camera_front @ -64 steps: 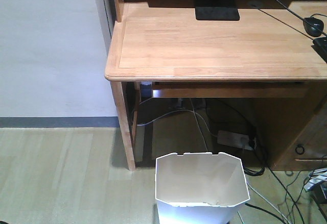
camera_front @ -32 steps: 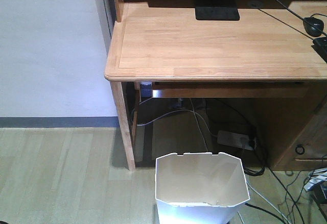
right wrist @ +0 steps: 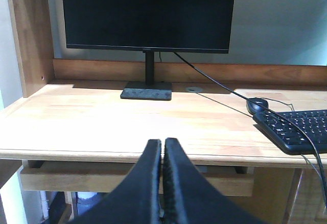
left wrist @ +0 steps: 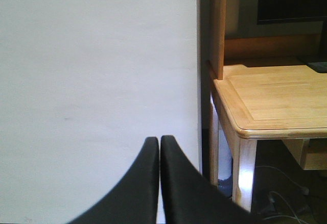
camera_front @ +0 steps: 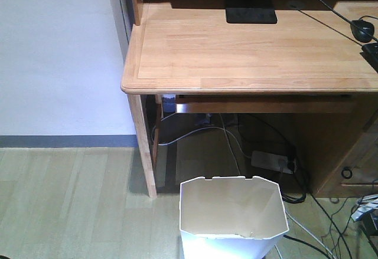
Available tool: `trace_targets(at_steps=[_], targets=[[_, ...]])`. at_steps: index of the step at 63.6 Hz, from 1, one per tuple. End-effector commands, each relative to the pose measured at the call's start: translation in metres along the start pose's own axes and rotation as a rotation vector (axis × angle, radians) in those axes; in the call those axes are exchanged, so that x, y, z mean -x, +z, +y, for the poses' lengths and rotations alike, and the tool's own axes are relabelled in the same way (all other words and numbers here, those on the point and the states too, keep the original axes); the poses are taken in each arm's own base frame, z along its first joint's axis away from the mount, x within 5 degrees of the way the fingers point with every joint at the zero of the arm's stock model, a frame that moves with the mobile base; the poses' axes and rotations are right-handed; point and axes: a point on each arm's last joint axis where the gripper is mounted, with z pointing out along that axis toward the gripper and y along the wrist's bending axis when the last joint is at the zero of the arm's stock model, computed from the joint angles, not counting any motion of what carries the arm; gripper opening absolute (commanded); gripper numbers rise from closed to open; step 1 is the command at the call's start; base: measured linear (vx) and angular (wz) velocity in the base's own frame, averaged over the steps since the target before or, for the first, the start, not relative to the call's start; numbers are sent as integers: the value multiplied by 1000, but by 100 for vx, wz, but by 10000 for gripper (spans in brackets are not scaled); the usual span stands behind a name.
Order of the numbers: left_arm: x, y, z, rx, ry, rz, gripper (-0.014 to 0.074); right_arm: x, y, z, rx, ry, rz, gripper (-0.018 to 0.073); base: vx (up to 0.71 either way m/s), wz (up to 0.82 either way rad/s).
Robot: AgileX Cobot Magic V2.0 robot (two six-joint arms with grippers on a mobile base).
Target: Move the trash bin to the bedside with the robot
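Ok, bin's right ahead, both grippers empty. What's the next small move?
Probably open the right gripper and lower it to the bin rim: it and the left gripper are shut, empty, and look out at desk height, while the bin stands on the floor below.

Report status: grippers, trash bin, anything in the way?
Left gripper shut, empty. Right gripper shut, empty. Trash bin on floor before desk, not held. Floor cables to its right; bed not in view.

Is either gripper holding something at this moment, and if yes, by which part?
Nothing is held. The left gripper and the right gripper are both shut, with nothing between their fingers. No gripper is seen at the trash bin.
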Motion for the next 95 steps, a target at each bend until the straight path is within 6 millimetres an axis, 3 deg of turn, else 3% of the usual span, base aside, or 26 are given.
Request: trace_targets(at_steps=[1,11,23,44,55,79,88,95], targets=[[15,-2,-1,-8,-7,-102,-6,6,-1,0,-1,-13,-119,-9,0,0],[15,-2,-1,-8,-7,-102,-6,27,-4,0,3,35,-247,-9,0,0],[15,-2,-1,-8,-7,-102,-6,67,-7,0,4,36,-306,-9,0,0],[15,-2,-1,-8,-7,-102,-6,125,37,0,-6,-4,-13,-9,0,0],[15,-2,-1,-8,-7,-102,-6,125,59,-1,-15,-11,212,-9,0,0],[15,-2,-1,-8,-7,-102,-6,108,78,-2,-20,-37,353,4,0,0],[15,-2,-1,-8,-7,-102,-6,108,78,-3,-23,-62,354,73,0,0],[15,-2,-1,-8,-7,-102,-6,108,78,-3,-25,-78,354,181,0,0]])
